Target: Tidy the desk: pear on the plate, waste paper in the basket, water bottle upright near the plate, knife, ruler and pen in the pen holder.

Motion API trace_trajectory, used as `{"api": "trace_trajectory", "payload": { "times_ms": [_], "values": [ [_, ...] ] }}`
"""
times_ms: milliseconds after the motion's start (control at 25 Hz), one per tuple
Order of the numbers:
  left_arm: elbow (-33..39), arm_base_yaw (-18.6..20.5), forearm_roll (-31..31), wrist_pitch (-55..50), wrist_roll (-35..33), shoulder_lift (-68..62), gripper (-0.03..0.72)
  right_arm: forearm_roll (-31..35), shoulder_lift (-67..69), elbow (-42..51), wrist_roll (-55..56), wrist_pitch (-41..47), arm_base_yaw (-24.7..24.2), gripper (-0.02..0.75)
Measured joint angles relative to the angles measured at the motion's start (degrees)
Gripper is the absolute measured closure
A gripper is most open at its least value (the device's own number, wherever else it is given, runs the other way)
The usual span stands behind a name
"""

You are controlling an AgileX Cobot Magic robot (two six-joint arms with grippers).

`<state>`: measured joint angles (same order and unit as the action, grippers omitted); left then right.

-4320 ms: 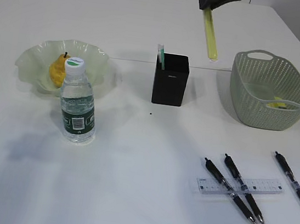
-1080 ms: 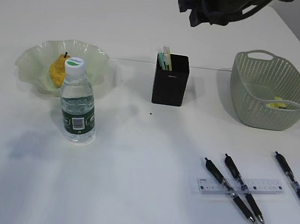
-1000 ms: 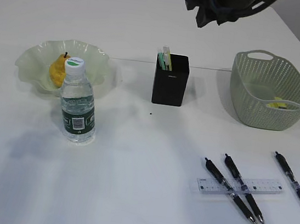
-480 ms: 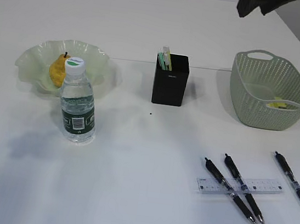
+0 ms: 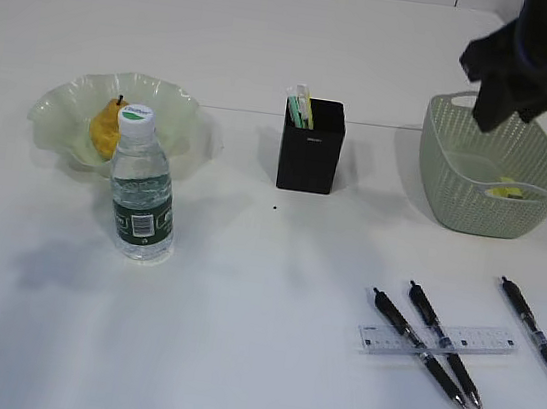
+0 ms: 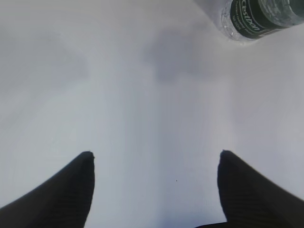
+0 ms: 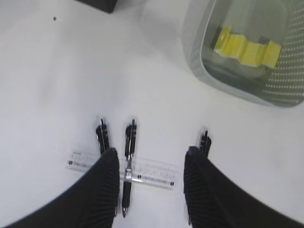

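Note:
A yellow pear [image 5: 105, 129] lies in the pale green plate [image 5: 59, 106]. The water bottle [image 5: 142, 190] stands upright in front of it; its base shows in the left wrist view [image 6: 259, 19]. The black pen holder [image 5: 311, 147] holds two green items. Yellow waste paper [image 5: 505, 190] lies in the basket [image 5: 491, 173], also in the right wrist view [image 7: 247, 50]. Three black pens [image 5: 423, 347] and a clear ruler [image 5: 437, 340] lie at front right. My right gripper [image 7: 151, 153] is open and empty, high above the pens [image 7: 128, 164] and ruler [image 7: 142, 172]. My left gripper [image 6: 154, 154] is open over bare table.
The white table continues behind the plate and holder to a far edge. The right arm [image 5: 535, 57] hangs in front of the basket's far rim. One pen [image 5: 537, 335] lies apart at the far right.
My right gripper put the green knife into the pen holder, let go, then swung right and down toward the basket side.

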<state>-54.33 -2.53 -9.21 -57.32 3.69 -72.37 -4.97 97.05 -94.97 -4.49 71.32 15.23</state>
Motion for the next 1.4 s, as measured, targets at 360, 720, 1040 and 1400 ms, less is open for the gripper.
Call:
{"api": "trace_trajectory", "payload": {
  "times_ms": [360,720,1040,1400],
  "values": [
    [0.0,0.0,0.1,0.0,0.0,0.0,0.115,-1.1,-4.3,16.5,-4.1,-0.4,0.0,0.403],
    [0.0,0.0,0.1,0.0,0.0,0.0,0.115,-1.1,-5.7,24.4,-6.5,-2.4,-2.3,0.403],
    [0.0,0.0,0.2,-0.3,0.0,0.0,0.115,-1.1,-7.6,25.7,-7.3,-4.3,-2.3,0.403],
    [0.0,0.0,0.2,-0.3,0.0,0.0,0.115,-1.1,-7.6,25.7,-8.3,-4.4,-2.3,0.403]
  ]
}}
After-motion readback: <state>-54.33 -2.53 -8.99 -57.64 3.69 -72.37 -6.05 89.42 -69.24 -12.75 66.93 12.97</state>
